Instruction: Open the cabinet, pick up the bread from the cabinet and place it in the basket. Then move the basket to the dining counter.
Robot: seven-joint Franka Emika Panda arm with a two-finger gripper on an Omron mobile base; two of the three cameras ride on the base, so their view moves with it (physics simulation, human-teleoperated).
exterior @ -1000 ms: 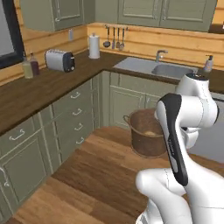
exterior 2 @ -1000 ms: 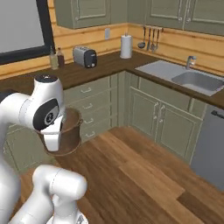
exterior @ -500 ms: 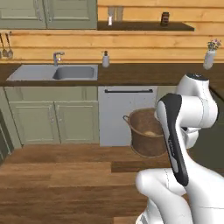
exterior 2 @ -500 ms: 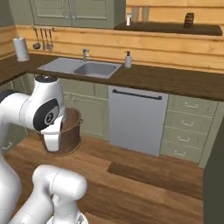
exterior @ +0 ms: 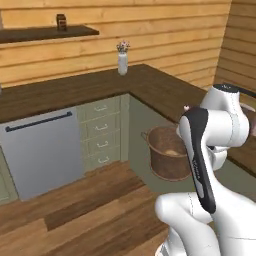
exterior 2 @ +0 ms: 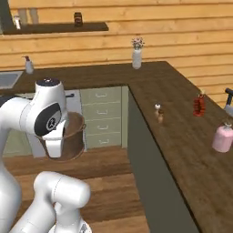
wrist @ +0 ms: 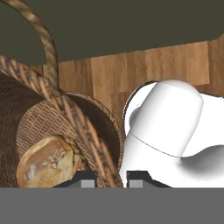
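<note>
The end effector (wrist: 106,178) is clamped on the rim of the basket (wrist: 52,131) — in the hand view its two dark fingertips (wrist: 140,177) rise at the bottom edge with the woven rim passing between them, close together. Only the tips show; the rest of each finger is cut off by the frame. A thin woven handle arcs up from the rim toward the top left and runs out of the picture.

Inside the basket, low on its left side, lies the bread (wrist: 47,161), a round crusty loaf partly cut off at the bottom edge.

From the base cameras the basket (exterior: 167,155) hangs clear of the wooden floor (exterior: 75,210), in front of the olive bench corner; the arm's white and black link covers its right part. In the right base view the arm's head hides the left part of the basket (exterior 2: 75,136) and the end effector itself can be made out just below it, on the rim.

The dining counter (exterior 2: 182,132) — a long dark wood bench — stretches off to the right, carrying two small shakers (exterior 2: 158,111), a red object (exterior 2: 197,105) too small to identify, and a pink bottle (exterior 2: 222,136). A white vase (exterior 2: 137,54) with flowers stands at the far corner.
</note>
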